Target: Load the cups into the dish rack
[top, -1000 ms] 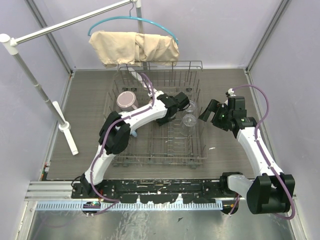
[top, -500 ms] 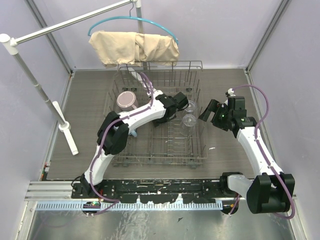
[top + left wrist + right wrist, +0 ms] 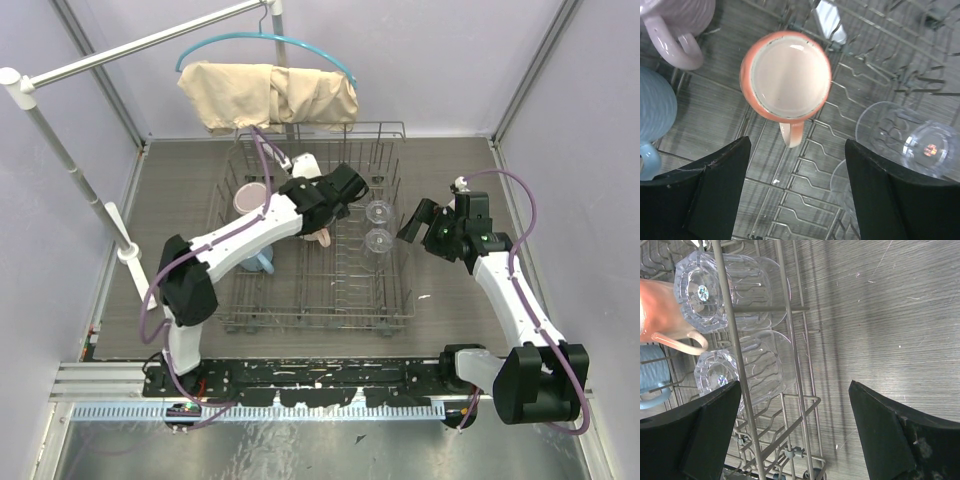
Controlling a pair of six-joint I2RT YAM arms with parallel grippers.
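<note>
Now that, over the dish rack (image 3: 310,322), my left gripper (image 3: 797,167) has let go and risen, spread wide and empty, while the right gripper (image 3: 795,412) waits open beside it, I count the peach mug (image 3: 785,75), pink mug (image 3: 675,20), blue mug (image 3: 655,110) and both glasses (image 3: 735,290) inside, so loading looks done.

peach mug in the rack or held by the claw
In the rack: the peach mug sits on the dish rack wires, clear of the open left claw.
</note>
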